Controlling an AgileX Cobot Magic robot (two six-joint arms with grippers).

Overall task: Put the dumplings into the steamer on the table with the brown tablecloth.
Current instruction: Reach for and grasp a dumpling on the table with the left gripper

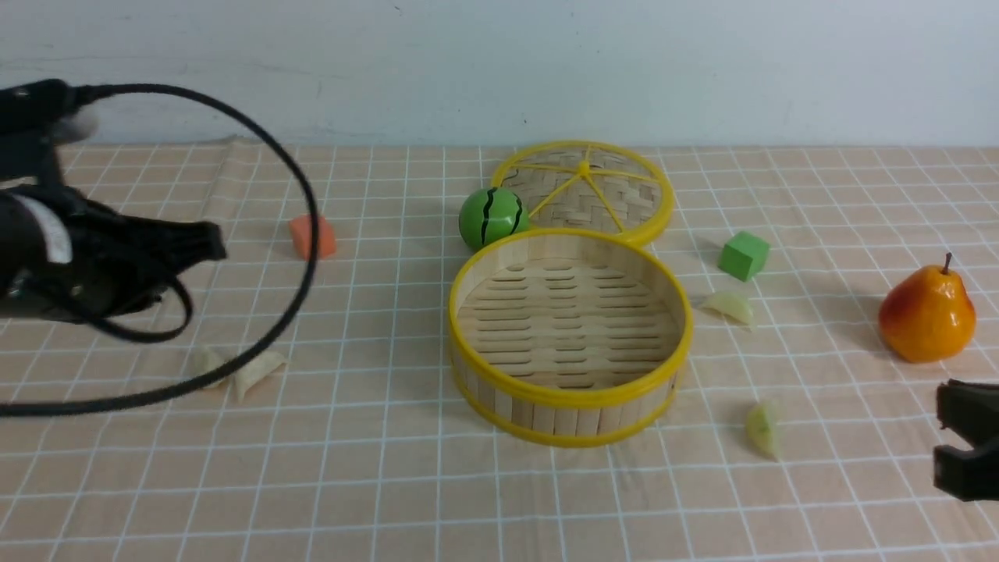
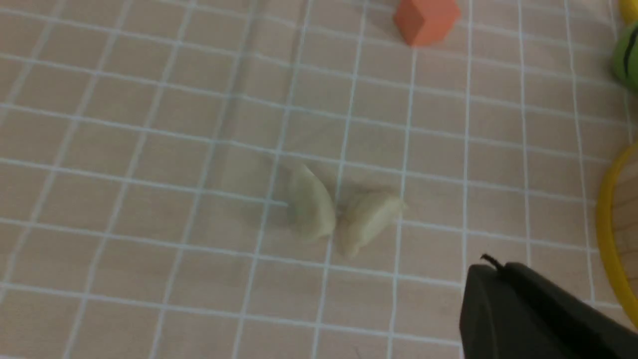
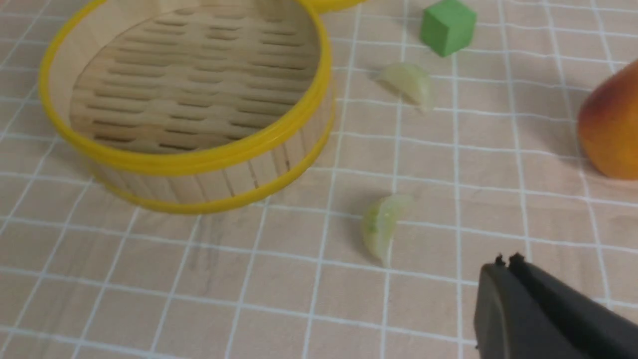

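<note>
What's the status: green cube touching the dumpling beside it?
Apart. Right wrist view shows bare tablecloth between the green cube and the dumpling.

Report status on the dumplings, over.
Status: right end effector open, empty; left end effector shut. Four dumplings on the tablecloth, steamer empty. Lid off, behind steamer; path open.

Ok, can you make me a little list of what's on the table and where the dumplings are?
steamer: empty, in the middle
lid: lying flat behind the steamer
left dumplings: two, close together
back right dumpling: beside the green cube
front right dumpling: nearest the right gripper
other toys: striped green ball, orange cube, pear
right gripper: open, holding nothing
left gripper: shut
</note>
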